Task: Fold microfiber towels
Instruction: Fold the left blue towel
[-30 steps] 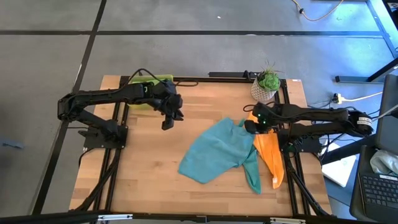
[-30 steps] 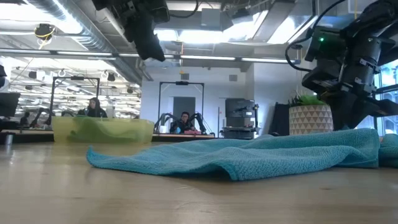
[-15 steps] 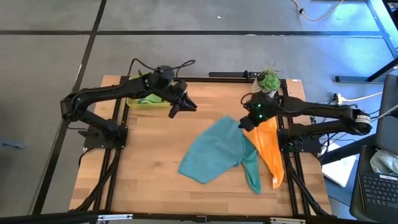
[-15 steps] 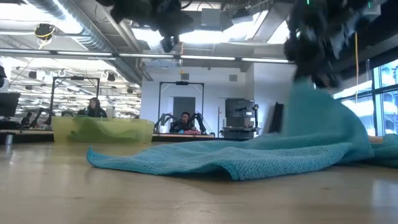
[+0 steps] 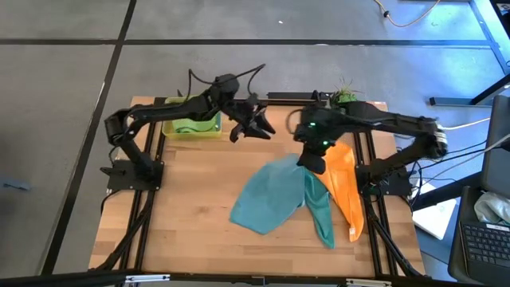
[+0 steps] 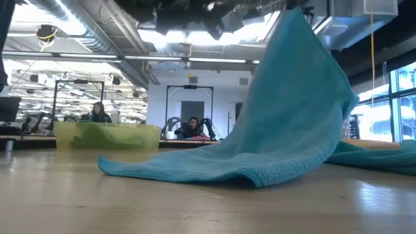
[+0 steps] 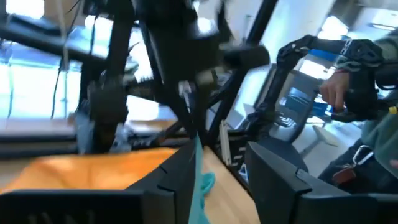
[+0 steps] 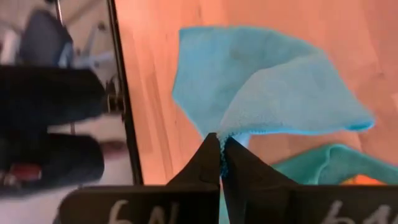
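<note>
The right arm reaches in from the right side of the wooden counter (image 5: 199, 207) and bends toward the middle. Its right pincer (image 8: 220, 147) is closed tight on a corner of the soft light blue-green square cloth (image 5: 271, 195) and holds that corner up in the air. In the low view the cloth (image 6: 286, 123) rises like a tent to a peak, and its other end lies flat on the counter. The left arm stretches from the left side across the back of the counter, up off the wood. Its left pincer (image 5: 253, 126) is partly open with nothing in it, and it points toward the right arm. Three cloths lie in the open: the lifted one, a darker teal soft cloth (image 5: 321, 215) just beside it, and an orange soft cloth (image 5: 344, 187) touching that one on the right. A fourth cloth, lime green (image 5: 191, 127), sits in the yellow-green plastic tray (image 5: 170, 129) at the back left corner. There is one small potted plant (image 5: 344, 97) at the back right, partly hidden behind the right arm. The left wrist view is blurry and hard to read. Part of the orange cloth is hidden under the right arm.
</note>
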### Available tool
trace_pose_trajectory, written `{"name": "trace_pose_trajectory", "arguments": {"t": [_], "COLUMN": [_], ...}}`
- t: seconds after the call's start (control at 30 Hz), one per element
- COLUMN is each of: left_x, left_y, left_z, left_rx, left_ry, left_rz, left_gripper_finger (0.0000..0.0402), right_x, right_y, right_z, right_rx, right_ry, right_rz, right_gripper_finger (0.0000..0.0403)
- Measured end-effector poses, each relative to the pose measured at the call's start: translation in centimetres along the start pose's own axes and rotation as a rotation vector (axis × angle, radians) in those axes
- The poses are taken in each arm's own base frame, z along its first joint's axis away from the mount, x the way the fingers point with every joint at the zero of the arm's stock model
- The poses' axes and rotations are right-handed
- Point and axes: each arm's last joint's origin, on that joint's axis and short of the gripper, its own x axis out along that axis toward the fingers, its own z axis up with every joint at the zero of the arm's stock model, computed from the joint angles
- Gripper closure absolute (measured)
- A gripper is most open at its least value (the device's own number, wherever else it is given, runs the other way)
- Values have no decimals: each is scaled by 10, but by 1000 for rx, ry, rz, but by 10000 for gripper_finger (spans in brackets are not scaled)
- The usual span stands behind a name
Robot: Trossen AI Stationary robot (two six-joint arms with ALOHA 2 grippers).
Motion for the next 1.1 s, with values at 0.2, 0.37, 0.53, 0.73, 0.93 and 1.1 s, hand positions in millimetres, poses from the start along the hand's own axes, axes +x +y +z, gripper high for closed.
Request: {"name": "trace_pose_trajectory", "arguments": {"t": [0.2,0.37,0.53,0.73,0.93,1.1], "left_x": [11,18,26,21,12,23], "left_y": [9,15,16,18,20,11], "left_z": [24,11,5,13,28,29], "left_rx": [27,-68,-75,-41,-46,-63], "left_ry": [6,68,83,46,28,41], "left_rz": [-78,-167,-205,-205,-202,-242], "left_gripper_finger": [252,251,251,251,251,251], "right_x": [-6,-33,-55,-40,-33,-33], "right_y": [16,36,52,52,52,50], "right_z": [40,65,78,79,79,80], "right_rx": [-40,-108,-192,-138,-118,-122], "right_ry": [90,-13,-118,32,85,67], "right_rz": [-7,5,55,276,306,253], "right_gripper_finger": [402,400,398,398,399,398]}}
